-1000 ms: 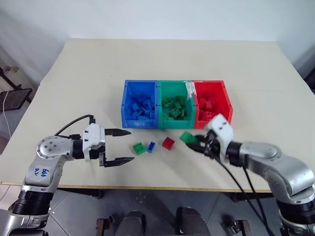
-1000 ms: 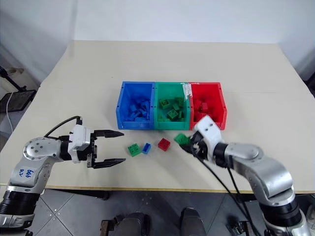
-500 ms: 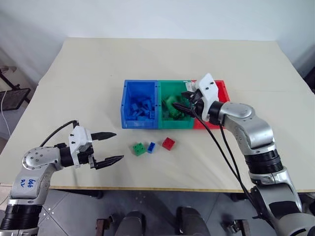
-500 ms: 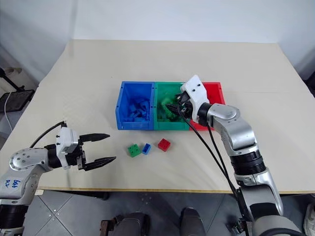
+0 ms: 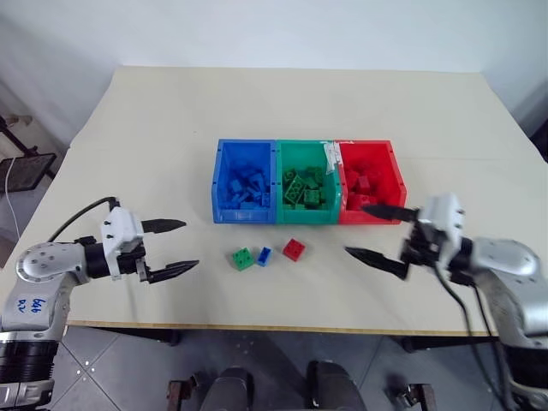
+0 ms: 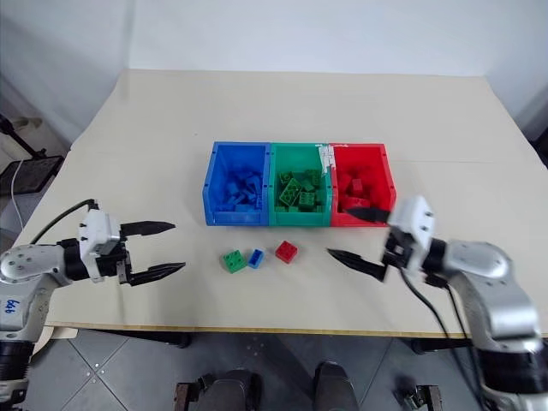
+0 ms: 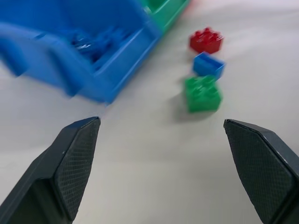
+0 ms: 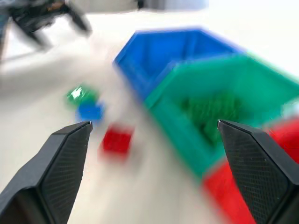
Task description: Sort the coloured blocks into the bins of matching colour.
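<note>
Three joined bins stand mid-table: the blue bin (image 5: 244, 214), the green bin (image 5: 304, 215) and the red bin (image 5: 396, 180), each holding several blocks of its own colour. In front of them three loose blocks lie in a row: a green block (image 5: 243, 258), a small blue block (image 5: 264, 255) and a red block (image 5: 294, 249). My left gripper (image 5: 190, 244) hovers open and empty to the left of that row. Off to the right of the red block, in front of the red bin, my right gripper (image 5: 355, 229) is open with nothing between its fingers.
The beige table (image 5: 257, 111) stretches wide behind and beside the bins. Its front edge runs just below both grippers. A white tag (image 5: 330, 157) sits on the wall between the green and red bins. A black stand (image 5: 21, 171) is beside the table's left edge.
My right gripper lifted a green block from the table to the green bin, let it go there, then swung back to the right and opened wide. My left gripper drifted leftward, still open.
</note>
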Controlling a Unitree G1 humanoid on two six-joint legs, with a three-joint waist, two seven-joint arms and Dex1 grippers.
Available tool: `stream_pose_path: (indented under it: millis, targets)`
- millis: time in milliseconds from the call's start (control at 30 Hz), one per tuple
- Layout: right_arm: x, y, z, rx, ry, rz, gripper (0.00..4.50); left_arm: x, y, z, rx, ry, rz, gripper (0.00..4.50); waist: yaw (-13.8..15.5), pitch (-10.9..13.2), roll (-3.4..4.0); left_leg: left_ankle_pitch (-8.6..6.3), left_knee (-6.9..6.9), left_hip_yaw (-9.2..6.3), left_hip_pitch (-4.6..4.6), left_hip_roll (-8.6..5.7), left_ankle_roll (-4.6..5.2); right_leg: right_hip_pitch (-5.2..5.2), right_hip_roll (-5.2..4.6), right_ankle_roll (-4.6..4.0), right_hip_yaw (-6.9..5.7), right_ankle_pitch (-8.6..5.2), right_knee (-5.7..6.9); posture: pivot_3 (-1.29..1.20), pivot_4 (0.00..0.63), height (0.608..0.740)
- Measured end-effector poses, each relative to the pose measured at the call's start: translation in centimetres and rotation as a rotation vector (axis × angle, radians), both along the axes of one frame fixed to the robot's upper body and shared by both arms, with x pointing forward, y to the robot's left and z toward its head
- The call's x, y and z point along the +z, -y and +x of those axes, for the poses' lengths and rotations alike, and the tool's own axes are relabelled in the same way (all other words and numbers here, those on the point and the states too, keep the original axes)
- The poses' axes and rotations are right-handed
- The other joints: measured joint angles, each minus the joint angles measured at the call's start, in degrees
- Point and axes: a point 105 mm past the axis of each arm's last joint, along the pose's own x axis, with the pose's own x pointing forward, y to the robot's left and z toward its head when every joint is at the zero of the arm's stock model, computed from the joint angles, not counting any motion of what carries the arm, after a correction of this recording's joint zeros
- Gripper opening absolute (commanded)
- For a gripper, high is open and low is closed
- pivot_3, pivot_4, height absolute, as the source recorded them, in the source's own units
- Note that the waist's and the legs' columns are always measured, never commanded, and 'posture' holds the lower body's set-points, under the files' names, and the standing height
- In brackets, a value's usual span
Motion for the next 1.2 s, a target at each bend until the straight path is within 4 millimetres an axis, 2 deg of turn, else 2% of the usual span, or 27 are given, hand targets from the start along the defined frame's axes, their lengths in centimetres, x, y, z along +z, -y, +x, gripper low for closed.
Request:
stream_pose_path:
  millis: [133,233,367,467,633,733,933,1033,1200]
  targets:
    - [-1.7,3.4,-3.7,0.011,-0.042,-0.130,4.47,-0.6,0.4,-1.3,-0.145,-0.117,0.138,4.50,0.3,0.0,-0.01,-0.01,-0.02,0.04,0.04,0.02,0.02,0.07,0.01,0.00,-0.02,0.00,-0.04,0.00,0.150,0.740]
    - [-1.0,4.1,-4.2,0.003,-0.039,-0.153,4.47,0.9,3.4,-1.1,-0.298,-0.057,0.169,4.50,0.4,0.0,0.00,0.01,0.08,0.00,0.14,0.16,0.05,0.27,-0.02,0.00,-0.03,0.00,-0.11,0.00,0.150,0.740]
    - [-0.9,3.3,-5.1,0.030,-0.059,-0.162,4.47,2.5,8.7,-0.3,-0.459,0.017,0.194,4.50,1.3,0.0,0.00,0.01,0.12,-0.17,0.20,0.11,0.05,0.46,-0.01,0.00,-0.13,0.00,-0.14,0.00,0.150,0.740]
    - [-1.1,2.9,-5.3,0.016,-0.064,-0.158,4.47,1.6,12.6,0.6,-0.523,0.014,0.306,4.50,1.9,0.0,0.00,0.01,0.15,-0.14,0.14,-0.17,0.06,0.49,-0.01,0.06,-0.17,0.03,-0.19,0.00,0.150,0.740]
    - [-0.7,2.4,-5.2,-0.025,-0.043,-0.143,4.47,0.5,18.3,1.5,-0.554,0.046,0.361,4.50,1.9,0.0,-0.03,0.02,0.15,-0.16,0.11,-0.19,0.06,0.52,0.00,0.07,-0.21,0.03,-0.25,0.00,0.150,0.740]
    - [-0.8,1.7,-5.6,-0.039,-0.041,-0.127,4.47,-0.1,20.5,3.6,-0.505,0.100,0.394,4.50,2.0,0.0,-0.04,0.02,0.15,-0.15,0.11,-0.18,0.07,0.55,0.03,0.07,-0.29,0.03,-0.27,0.00,0.150,0.740]
    - [-1.1,0.7,-6.6,-0.056,-0.068,-0.110,4.47,-1.6,21.5,4.9,-0.479,0.100,0.429,4.50,1.9,0.0,-0.07,0.03,0.15,-0.16,0.11,-0.17,0.07,0.55,0.02,0.07,-0.29,0.03,-0.28,0.00,0.150,0.740]
    - [-1.3,0.7,-6.7,-0.070,-0.076,-0.107,4.50,-2.5,22.2,4.7,-0.500,0.079,0.435,3.92,2.1,0.1,-0.07,0.04,0.20,-0.17,0.10,-0.24,0.09,0.58,-0.02,0.09,-0.29,0.04,-0.29,0.00,0.150,0.740]
    - [-1.7,0.7,-7.0,-0.081,-0.097,-0.110,4.50,-3.0,22.1,4.7,-0.519,0.071,0.477,2.32,2.0,0.1,-0.07,0.04,0.21,-0.19,0.11,-0.24,0.09,0.59,-0.02,0.10,-0.29,0.04,-0.29,0.00,0.150,0.740]
